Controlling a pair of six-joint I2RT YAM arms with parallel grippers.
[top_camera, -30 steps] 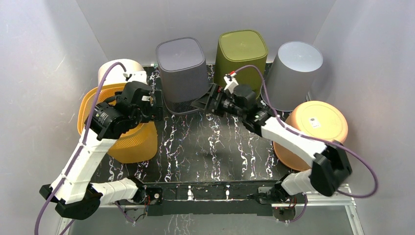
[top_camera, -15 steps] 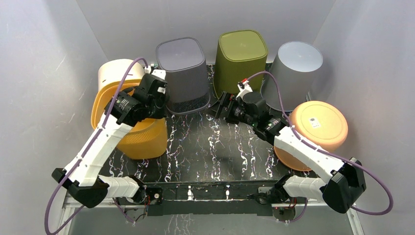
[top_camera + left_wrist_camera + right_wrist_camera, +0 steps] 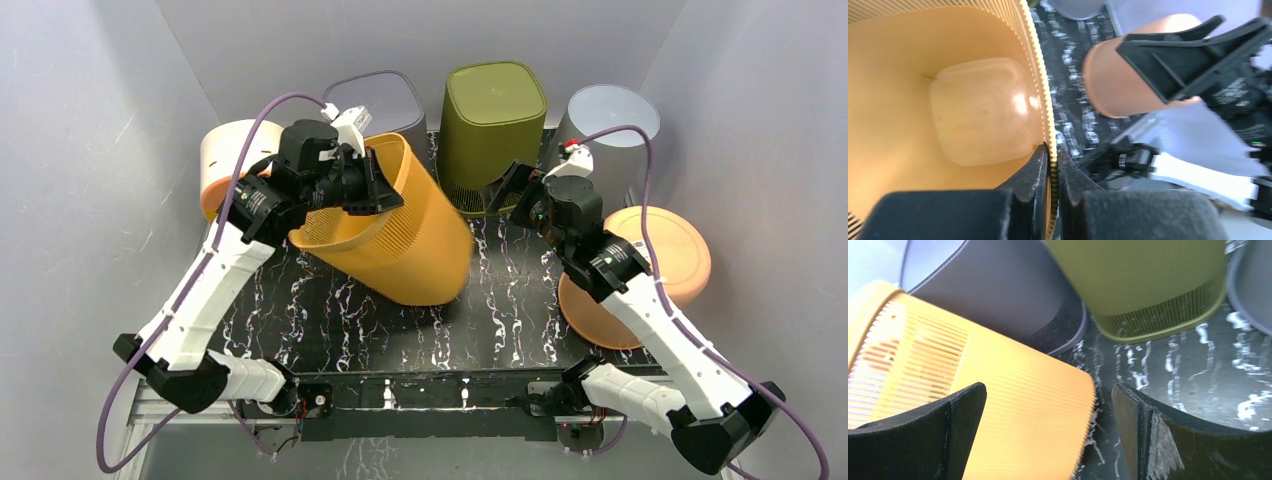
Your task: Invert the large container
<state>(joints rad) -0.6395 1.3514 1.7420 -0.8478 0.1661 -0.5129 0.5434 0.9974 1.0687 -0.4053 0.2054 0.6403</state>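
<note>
In the top view, the large yellow container is seen tipped well over on the black marbled mat, left of centre. Its open mouth is turned up and to the left, its closed base down and to the right. The base edge is low at the mat; contact cannot be told. Its upper rim is pinched by the left gripper. The right gripper is held apart from it, jaws spread, in front of the olive bin. A dark grey bin and a light grey bin are stood upside down along the back. A peach tub is set at the right and a cream tub at the left.

In the left wrist view, the 2 fingers are pressed on the ribbed rim, 1 inside and 1 outside.

In the right wrist view, the 2 fingers are spread wide, with the container's ribbed wall between and beyond them, untouched.
</note>
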